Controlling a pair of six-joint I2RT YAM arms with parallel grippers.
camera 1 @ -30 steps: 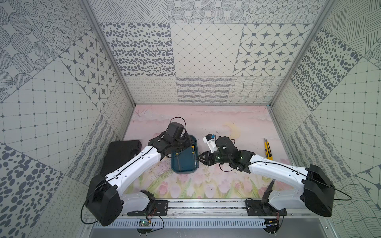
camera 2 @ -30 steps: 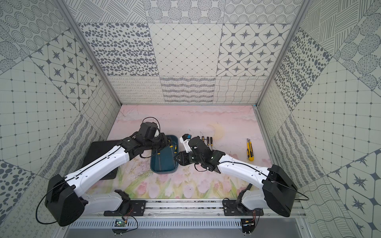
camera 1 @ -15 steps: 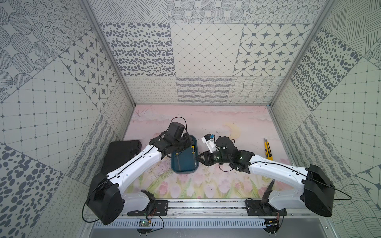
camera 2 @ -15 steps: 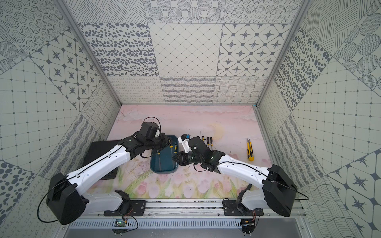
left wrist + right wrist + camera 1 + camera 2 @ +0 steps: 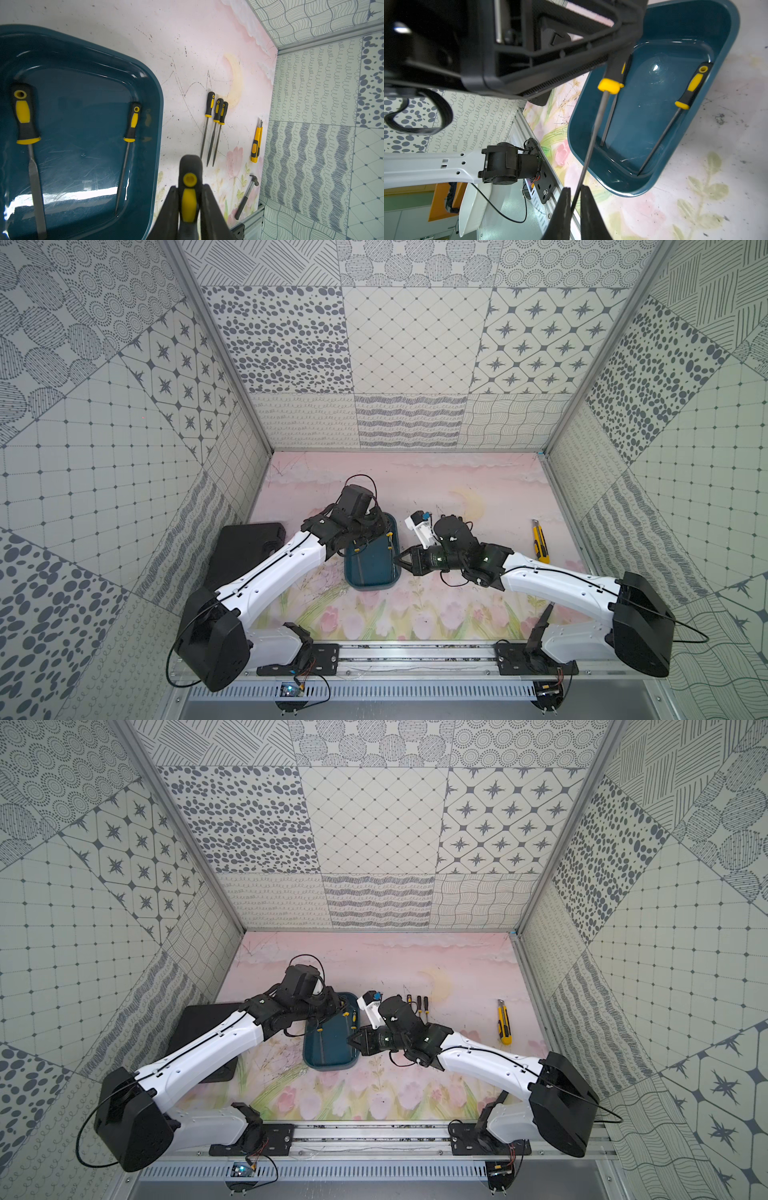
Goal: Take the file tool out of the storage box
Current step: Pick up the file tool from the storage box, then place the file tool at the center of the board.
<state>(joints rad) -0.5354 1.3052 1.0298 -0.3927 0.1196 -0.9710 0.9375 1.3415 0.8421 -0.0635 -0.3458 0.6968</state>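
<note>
We see the left fingers (image 5: pixel 168 214) pinching the black-and-yellow handle of a file (image 5: pixel 188 197), held above the right side of the box (image 5: pixel 153 116). Its thin shaft crosses the rim and passes between the right fingers (image 5: pixel 563 209), which stand close together around the tip; whether they press it we cannot tell. Inside the box lie two more files (image 5: pixel 132 122). Right of the box, three files (image 5: pixel 217 112) lie together on the bench (image 5: pixel 187 52), then a yellow knife (image 5: pixel 256 143) and a hammer (image 5: pixel 246 196). Left of the box sits a black case (image 5: pixel 245 547).
</note>
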